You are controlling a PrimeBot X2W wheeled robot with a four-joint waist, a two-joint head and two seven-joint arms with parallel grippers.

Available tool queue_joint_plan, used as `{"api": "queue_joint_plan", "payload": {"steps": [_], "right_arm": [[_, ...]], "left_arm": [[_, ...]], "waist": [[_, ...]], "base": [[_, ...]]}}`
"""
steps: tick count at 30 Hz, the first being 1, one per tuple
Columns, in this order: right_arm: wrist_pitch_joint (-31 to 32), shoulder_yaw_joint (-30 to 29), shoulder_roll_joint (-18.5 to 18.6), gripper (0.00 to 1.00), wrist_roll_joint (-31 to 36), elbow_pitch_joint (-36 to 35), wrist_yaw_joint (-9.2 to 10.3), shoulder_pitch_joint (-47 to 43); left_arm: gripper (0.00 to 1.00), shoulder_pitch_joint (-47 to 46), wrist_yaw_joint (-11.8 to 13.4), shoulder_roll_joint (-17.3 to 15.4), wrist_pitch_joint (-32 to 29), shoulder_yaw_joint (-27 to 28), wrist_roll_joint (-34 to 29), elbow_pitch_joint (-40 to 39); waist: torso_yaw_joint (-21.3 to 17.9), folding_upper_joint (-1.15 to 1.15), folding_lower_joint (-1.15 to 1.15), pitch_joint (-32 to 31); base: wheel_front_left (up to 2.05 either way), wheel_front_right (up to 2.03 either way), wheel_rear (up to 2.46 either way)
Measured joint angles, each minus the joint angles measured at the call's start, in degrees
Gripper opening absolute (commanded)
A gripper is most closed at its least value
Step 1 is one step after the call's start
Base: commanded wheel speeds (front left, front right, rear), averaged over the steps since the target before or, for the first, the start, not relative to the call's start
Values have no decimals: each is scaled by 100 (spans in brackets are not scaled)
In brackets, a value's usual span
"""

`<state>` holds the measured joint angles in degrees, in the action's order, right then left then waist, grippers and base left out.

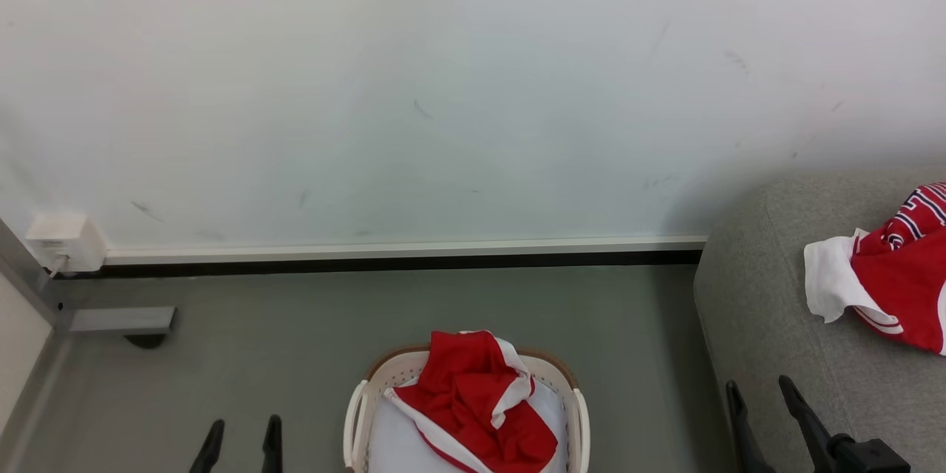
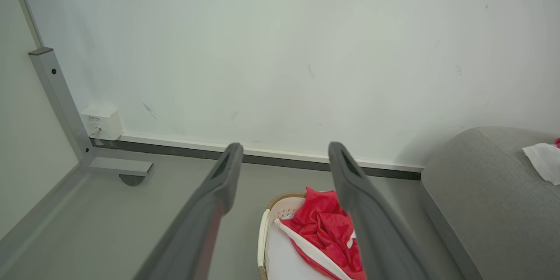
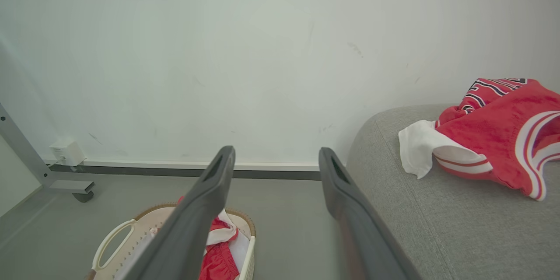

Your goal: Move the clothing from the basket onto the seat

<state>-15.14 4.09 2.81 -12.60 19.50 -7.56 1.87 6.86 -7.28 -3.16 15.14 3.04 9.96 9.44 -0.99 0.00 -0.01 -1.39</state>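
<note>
Left gripper [image 1: 244, 425] and right gripper [image 1: 758, 383] hung low, long dark fingers spread wide, empty. One soft red-and-white garment [image 1: 473, 399] filled the cream perforated plastic basket [image 1: 355, 414]; a second garment [image 1: 898, 273] lay on the grey fabric sofa [image 1: 761, 355].

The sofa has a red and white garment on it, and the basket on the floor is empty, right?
The basket is not empty: the head view shows a red and white garment in it. The sofa does hold another garment.
</note>
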Motion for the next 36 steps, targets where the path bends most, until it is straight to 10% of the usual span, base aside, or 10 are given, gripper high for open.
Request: {"api": "queue_joint_plan", "payload": {"steps": [15, 36], "right_arm": [[0, 73, 1, 100, 19, -236, 1, 191], [-1, -445, 4, 100, 528, -1848, 0, 1939]], "left_arm": [[100, -196, -9, 30, 0, -232, -1, -103], [100, -4590, -24, -694, -506, -2566, 482, 2309]], "waist": [[-127, 0, 0, 384], [-412, 0, 3, 3660]], "base": [[0, 0, 0], [0, 0, 0]]}}
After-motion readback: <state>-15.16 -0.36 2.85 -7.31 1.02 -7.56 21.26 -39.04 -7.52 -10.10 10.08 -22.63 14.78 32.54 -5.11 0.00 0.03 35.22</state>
